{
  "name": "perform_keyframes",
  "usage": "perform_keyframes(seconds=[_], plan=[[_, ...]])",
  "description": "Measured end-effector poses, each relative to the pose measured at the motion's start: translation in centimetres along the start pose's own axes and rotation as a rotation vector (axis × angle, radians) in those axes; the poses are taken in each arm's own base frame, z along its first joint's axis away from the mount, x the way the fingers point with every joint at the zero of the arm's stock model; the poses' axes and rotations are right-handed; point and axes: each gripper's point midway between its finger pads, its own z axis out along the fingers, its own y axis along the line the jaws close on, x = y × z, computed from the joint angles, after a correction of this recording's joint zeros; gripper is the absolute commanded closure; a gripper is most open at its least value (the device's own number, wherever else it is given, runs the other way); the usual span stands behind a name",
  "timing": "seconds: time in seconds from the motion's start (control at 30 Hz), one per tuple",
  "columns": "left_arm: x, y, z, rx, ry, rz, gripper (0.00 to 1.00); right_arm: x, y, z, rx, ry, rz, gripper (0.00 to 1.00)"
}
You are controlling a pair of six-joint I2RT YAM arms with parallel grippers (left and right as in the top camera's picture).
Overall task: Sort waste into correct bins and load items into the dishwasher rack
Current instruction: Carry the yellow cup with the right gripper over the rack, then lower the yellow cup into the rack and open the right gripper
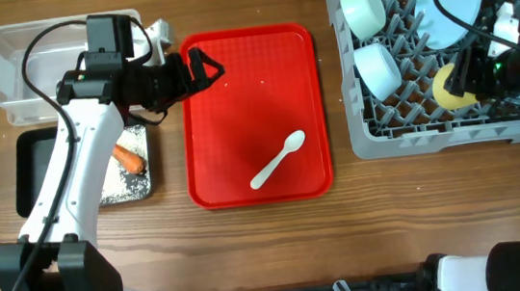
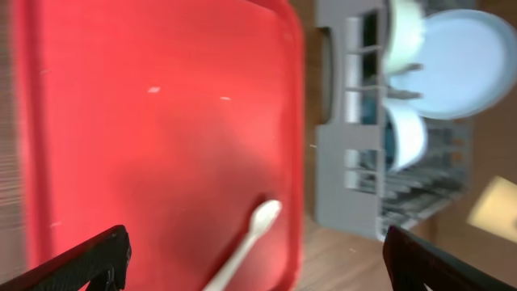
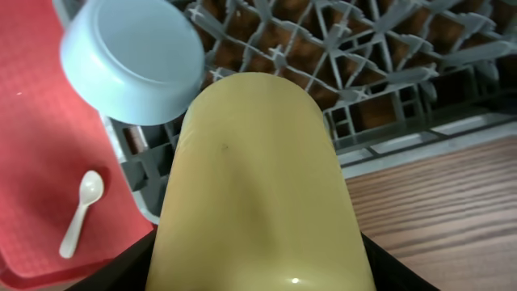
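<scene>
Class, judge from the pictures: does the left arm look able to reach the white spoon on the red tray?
Probably yes. The left gripper hovers open and empty at the edge of the red tray; the white spoon lies alone on it, with nothing between them.

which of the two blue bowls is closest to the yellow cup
The bowl nearer the front edge of the rack, just left of the yellow cup; the other bowl sits in the far left corner.
</scene>
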Motion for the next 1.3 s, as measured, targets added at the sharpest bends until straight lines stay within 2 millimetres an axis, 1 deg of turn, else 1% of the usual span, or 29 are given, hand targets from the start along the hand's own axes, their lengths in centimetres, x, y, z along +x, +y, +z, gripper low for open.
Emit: perform_keyframes(seconds=[0.17,0.3,0.4,0.53,0.77,0.87,0.97,1.0,1.03,1.07,1.13,1.2,1.23,1.3], plan=[[-0.1,1.3,0.1,-0.089,-0.018,0.001,0.0,0.2,0.7,0.8,0.019,0.028,-0.023,0.66],[-0.1,2.1,0.1,-0.137,-0.024,-0.003,0.0,0.7,1.0,2.3,0.041,0.096,-0.031,0.66],[-0.1,2.7,0.0,-0.17,-0.03,-0.006,0.0,1.0,0.8,3.7,0.056,0.156,-0.028,0.66],[-0.1,3.3,-0.2,-0.201,-0.031,-0.009,0.0,1.0,0.6,5.0,0.066,0.201,-0.025,0.66],[-0.1,3.5,-0.2,-0.213,-0.035,-0.008,0.0,0.7,1.2,7.1,0.069,0.239,-0.044,0.66],[-0.1,3.5,-0.2,-0.215,-0.035,-0.008,0.0,0.6,1.7,8.1,0.068,0.253,-0.059,0.6],[-0.1,3.6,-0.2,-0.219,-0.034,-0.01,0.0,0.3,2.0,8.8,0.067,0.254,-0.069,0.59],[-0.1,3.6,-0.2,-0.219,-0.032,-0.01,0.0,0.2,2.1,9.2,0.067,0.255,-0.07,0.57],[0.0,3.6,-0.2,-0.22,-0.032,-0.011,0.0,0.1,2.1,9.4,0.067,0.255,-0.071,0.53],[0.0,3.6,-0.2,-0.221,-0.029,-0.012,0.0,0.0,2.1,9.7,0.067,0.257,-0.071,0.45],[0.1,3.6,-0.2,-0.223,-0.026,-0.013,0.0,-0.1,2.1,10.2,0.068,0.262,-0.071,0.35],[0.2,3.7,-0.2,-0.226,-0.025,-0.015,0.0,-0.2,2.1,10.4,0.068,0.264,-0.071,0.11],[0.2,3.7,-0.2,-0.226,-0.024,-0.016,0.0,-0.2,2.1,10.4,0.07,0.264,-0.068,0.08],[0.2,3.7,-0.2,-0.227,-0.023,-0.016,0.0,-0.4,2.1,10.5,0.071,0.256,-0.063,0.07]])
